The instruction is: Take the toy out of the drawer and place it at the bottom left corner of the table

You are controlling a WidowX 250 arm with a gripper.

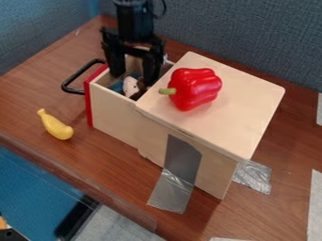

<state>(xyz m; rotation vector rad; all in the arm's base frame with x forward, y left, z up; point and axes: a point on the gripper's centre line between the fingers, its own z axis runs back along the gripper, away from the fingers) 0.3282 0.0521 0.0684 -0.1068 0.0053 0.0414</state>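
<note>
We are working on the grasp: our black two-finger gripper (133, 79) is hanging, jaws spread, at the small white-and-brown toy (130, 86), which is lying inside the red-fronted wooden drawer (114, 112). Next, we are likely closing on it, then lifting clear.
</note>
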